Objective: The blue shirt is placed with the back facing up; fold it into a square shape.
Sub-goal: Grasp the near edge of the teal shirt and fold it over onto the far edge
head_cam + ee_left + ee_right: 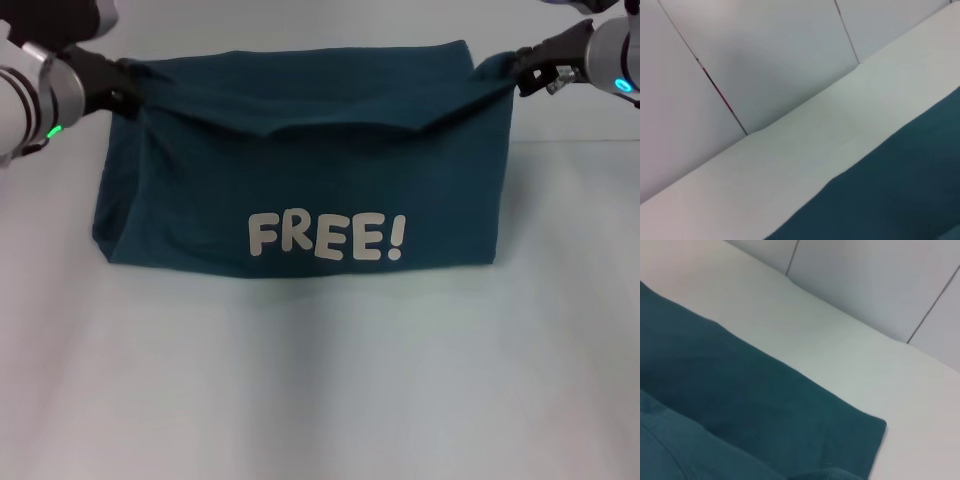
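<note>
Lab-like — bare white table (320, 400), panelled wall (765, 60).

On my right wrist feed I see the blue shirt (740, 405) lying flat on the pale surface (840, 355), one squared corner of the cloth ending well short of the surface's far edge. A second layer of the same fabric overlaps it, its edge creased. Behind the surface's far edge stands a seamed white wall (880, 280).
</note>
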